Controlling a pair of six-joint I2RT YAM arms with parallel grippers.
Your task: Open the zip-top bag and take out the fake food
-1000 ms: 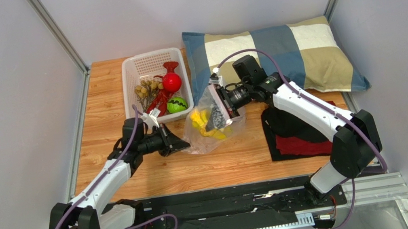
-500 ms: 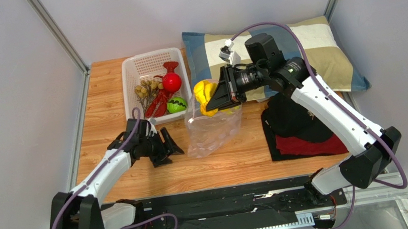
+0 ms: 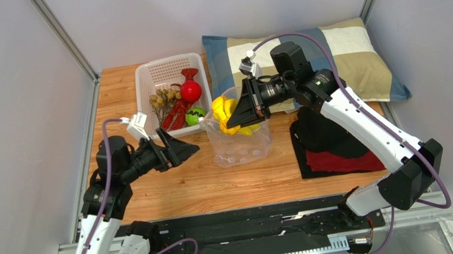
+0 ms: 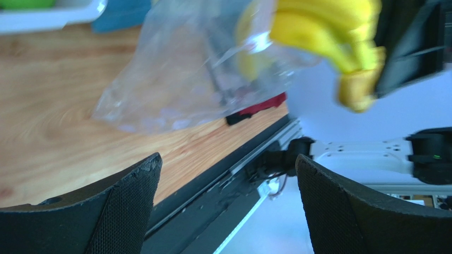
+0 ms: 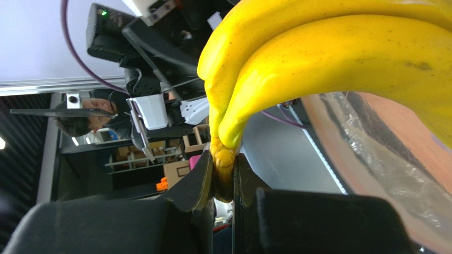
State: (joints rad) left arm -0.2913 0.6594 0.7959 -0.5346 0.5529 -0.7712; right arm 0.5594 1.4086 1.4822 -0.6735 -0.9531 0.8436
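- Nearest me, the left gripper (image 3: 186,151) hangs to the left of the bag (image 3: 239,147), well apart from it. Its jaws are spread wide and hold nothing.
- The bag stands slumped on the wooden table (image 3: 117,110), mouth upward. Apart from the bananas at its mouth it looks nearly empty.
- I judge the bag thin, floppy and slick. It would collapse under a pinch in the middle and may lift along if a toy drags on it, so the firmer edge by the mouth looks like the place to hold it.
- Just right of the bag lies a dark and red cloth (image 3: 335,150).
- At the bag's mouth, the right gripper (image 5: 224,177) is clamped on the stem of the yellow bananas (image 3: 225,109).
- The bunch sits over the bag's far rim. I cannot tell whether it is fully clear of the film.
- The bananas look like light, stiff, smooth plastic. A hold on the narrow stem alone could let the bunch swing or slip, so I would go gently.
- Beyond the bag, to its left, stands the white basket (image 3: 144,72). It holds a red fruit (image 3: 190,91), a green ball (image 3: 193,115), a red toy lobster (image 3: 174,116) and a brownish cluster (image 3: 162,99).
- Beyond the bag, to its right, rests a checked pillow (image 3: 333,49).
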